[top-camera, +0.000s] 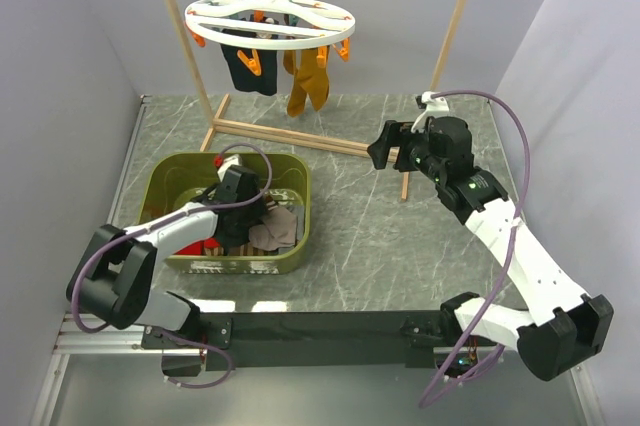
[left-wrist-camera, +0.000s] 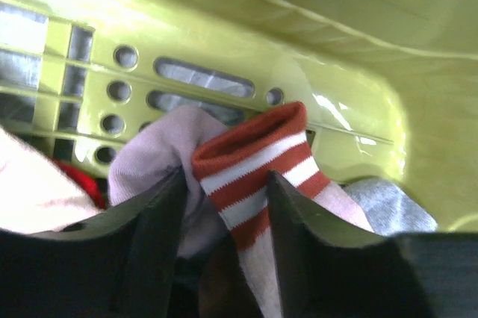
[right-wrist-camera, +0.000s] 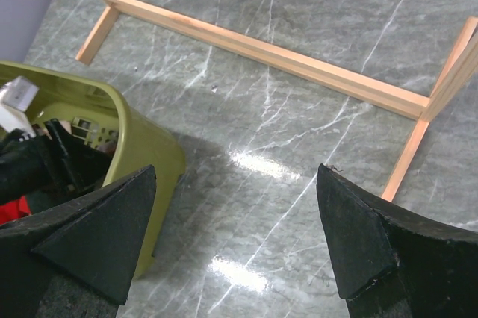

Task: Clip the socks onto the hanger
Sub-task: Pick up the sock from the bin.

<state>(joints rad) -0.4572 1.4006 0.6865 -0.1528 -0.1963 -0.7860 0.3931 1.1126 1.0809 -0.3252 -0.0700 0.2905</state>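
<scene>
A taupe sock (left-wrist-camera: 254, 146) with a dark red and white striped cuff lies in the green basket (left-wrist-camera: 299, 34), next to a pale lilac-grey sock (left-wrist-camera: 149, 154). My left gripper (left-wrist-camera: 225, 176) reaches down into the basket (top-camera: 302, 186), its jaws open and standing close on either side of the striped cuff. From above, the taupe socks (top-camera: 282, 229) show just right of that gripper (top-camera: 240, 218). The white oval hanger (top-camera: 330, 8) with orange clips hangs from the rack's rail at the back. My right gripper (top-camera: 385, 146) hovers wide open and empty over the marble table (right-wrist-camera: 235, 176).
A wooden rack frame (top-camera: 300, 136) stands at the back, its base bar (right-wrist-camera: 284, 57) crossing the right wrist view. Mustard socks (top-camera: 308, 81) and a dark navy sock (top-camera: 250, 66) hang clipped on the hanger. Red fabric (left-wrist-camera: 78, 176) also lies in the basket (right-wrist-camera: 149, 146).
</scene>
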